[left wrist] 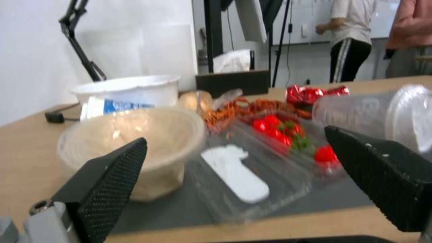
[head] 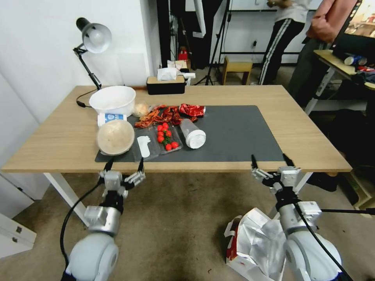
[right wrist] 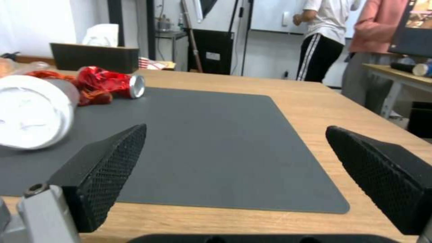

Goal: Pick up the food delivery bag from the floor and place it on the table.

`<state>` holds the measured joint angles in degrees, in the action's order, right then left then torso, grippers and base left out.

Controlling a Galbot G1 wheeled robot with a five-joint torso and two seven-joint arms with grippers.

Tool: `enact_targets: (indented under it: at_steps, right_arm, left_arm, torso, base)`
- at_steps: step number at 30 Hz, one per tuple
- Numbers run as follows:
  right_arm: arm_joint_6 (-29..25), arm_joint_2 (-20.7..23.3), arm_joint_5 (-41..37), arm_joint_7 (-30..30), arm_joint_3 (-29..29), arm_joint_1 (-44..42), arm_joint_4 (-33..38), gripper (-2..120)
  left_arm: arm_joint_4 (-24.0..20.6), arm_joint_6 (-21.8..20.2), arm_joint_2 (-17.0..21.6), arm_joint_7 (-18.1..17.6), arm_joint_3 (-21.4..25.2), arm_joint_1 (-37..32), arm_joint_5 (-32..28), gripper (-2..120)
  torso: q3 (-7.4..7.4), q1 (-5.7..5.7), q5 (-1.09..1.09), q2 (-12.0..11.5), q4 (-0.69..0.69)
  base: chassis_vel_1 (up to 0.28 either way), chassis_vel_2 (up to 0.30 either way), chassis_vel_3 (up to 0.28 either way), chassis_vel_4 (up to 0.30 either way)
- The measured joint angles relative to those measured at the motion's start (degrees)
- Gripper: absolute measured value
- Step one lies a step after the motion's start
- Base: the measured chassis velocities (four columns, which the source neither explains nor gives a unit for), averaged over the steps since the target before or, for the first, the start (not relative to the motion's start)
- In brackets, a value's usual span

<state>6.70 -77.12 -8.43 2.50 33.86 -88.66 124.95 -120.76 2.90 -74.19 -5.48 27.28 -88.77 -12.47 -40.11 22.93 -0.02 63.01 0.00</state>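
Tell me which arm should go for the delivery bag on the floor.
Right, probably. The food delivery bag lies on the floor directly beneath the right arm, whose open tool hovers at the table edge. The left tool, also open, sits on the far side from it.

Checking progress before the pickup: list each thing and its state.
food delivery bag: on the floor, open, foil lining showing
table: bag not on it
left hand: open, empty, at table edge
right hand: open, empty, at table edge
plastic cup: lying on its side
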Motion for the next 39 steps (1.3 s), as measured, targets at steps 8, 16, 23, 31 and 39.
enact_targets:
  at_steps: [8,16,23,31,39]
  right_arm:
    - [-0.3,2.5,-6.0,-4.3,1.3,-0.1,2.2,100]
    - [-0.4,2.3,-6.2,-5.3,1.4,-0.4,2.3,100]
    - [-0.6,2.0,-5.8,-5.6,1.4,-1.0,2.7,100]
    - [-0.7,1.5,-5.6,-5.6,1.4,-1.0,2.7,100]
    - [-0.8,0.8,-5.2,-5.7,1.2,-1.0,2.9,100]
  left_arm:
    - [-1.2,2.4,-0.4,-1.6,-0.1,-3.3,1.4,98]
    - [-2.2,2.9,-0.2,-3.4,0.2,-5.3,1.7,98]
    - [-2.7,2.8,-0.2,-3.5,0.1,-5.8,1.6,98]
    - [-3.0,2.6,-0.2,-3.1,-0.4,-6.3,1.6,97]
    - [-3.5,2.2,-0.2,-2.8,-0.6,-6.9,1.4,96]
  torso:
    - [0.01,-0.02,0.02,0.0,0.01]
    - [0.64,-0.59,0.02,-1.2,0.0]
    - [1.77,-1.47,0.02,-3.2,0.0]
    - [3.14,-2.47,0.02,-5.6,0.0]
    - [4.47,-3.5,0.02,-7.9,0.0]
  base:
    - [0.0,0.0,0.0,0.0]
    - [0.0,0.0,0.0,0.0]
    - [0.0,0.0,0.0,0.0]
    - [0.0,0.0,0.0,0.0]
    - [0.0,0.0,0.0,0.0]
